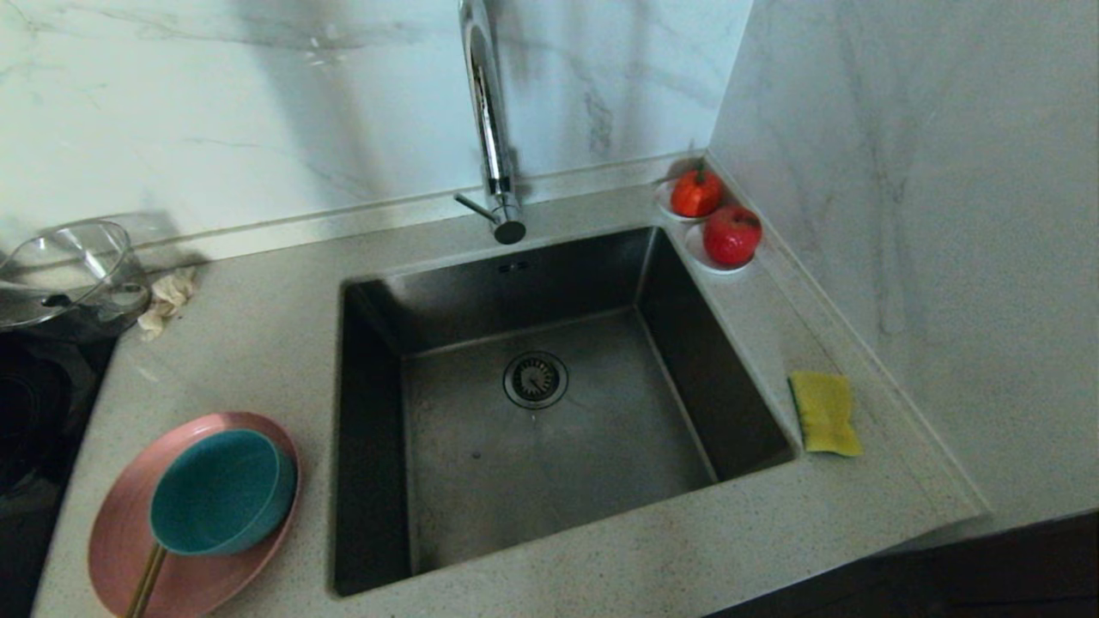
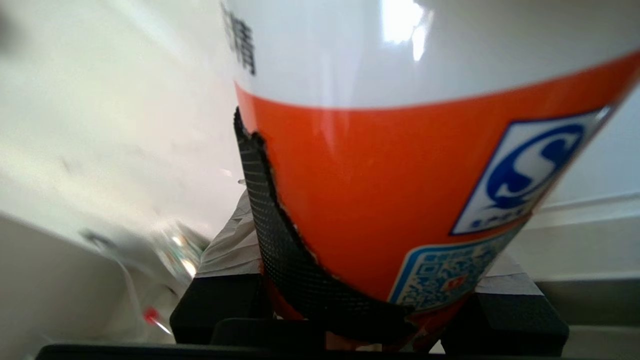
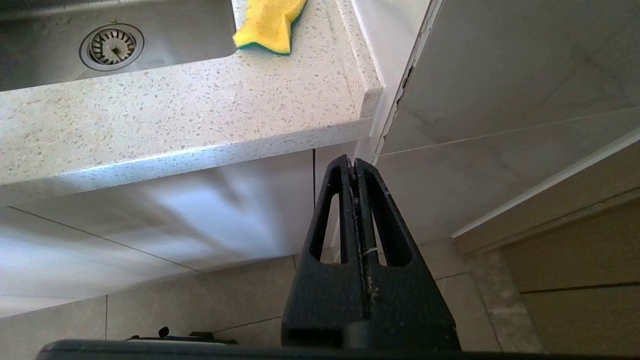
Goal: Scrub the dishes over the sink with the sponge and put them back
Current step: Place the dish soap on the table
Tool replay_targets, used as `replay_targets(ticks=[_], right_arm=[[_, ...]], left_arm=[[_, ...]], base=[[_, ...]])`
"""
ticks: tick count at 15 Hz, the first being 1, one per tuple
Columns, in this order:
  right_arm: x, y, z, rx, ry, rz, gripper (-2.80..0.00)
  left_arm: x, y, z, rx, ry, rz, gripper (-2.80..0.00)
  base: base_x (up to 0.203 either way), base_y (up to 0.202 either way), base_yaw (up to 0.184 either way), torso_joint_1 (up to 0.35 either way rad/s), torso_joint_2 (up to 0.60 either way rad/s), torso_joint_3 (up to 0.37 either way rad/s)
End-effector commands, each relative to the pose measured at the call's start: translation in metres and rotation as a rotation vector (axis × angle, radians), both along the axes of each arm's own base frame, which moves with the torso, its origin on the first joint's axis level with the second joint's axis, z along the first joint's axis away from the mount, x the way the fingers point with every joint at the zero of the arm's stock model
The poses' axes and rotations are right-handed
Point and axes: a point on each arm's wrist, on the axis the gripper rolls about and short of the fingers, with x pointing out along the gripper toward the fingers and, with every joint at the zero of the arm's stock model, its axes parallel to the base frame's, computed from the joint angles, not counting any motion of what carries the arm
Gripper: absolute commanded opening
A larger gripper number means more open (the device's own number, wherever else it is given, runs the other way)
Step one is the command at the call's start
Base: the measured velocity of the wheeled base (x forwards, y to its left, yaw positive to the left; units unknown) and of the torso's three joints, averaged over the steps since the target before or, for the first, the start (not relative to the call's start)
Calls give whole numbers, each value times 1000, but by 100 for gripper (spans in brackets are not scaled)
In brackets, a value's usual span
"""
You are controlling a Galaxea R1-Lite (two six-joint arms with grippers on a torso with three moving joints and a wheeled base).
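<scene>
A dark steel sink sits in a speckled stone desk, its round drain bare under a tall chrome tap. On the desk to the sink's left, a teal bowl rests inside a pink plate, with a slim gold-coloured handle poking out from beneath the bowl's near edge. The yellow sponge lies flat on the narrow strip of desk to the right of the sink, close to the marble wall (its green scouring layer shows along one edge). Two red fruits on small white saucers occupy the far right corner. A clear glass bowl and a crumpled beige rag sit at the far left.

Neither arm appears in the head view. The left tool pinches a white-and-orange labelled bottle, a black textured finger pad pressed to its side; where it hangs is hard to judge from the blurred background. The right tool hangs higher than the desk top, near the desk's front edge, its fingers pressed together on nothing.
</scene>
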Motion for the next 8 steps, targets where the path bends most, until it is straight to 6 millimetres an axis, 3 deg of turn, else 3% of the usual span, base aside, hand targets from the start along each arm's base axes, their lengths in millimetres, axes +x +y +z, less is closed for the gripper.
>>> replay_targets(ticks=[1, 8], right_arm=[[0, 0, 0, 0, 0, 0, -280], [0, 0, 0, 0, 0, 1, -280]], left_arm=[[0, -1, 1, 16, -18, -19, -280], [-2, -4, 5, -58, -143, -138, -280]], base=[[0, 0, 0, 0, 0, 0], [0, 0, 0, 0, 0, 0]])
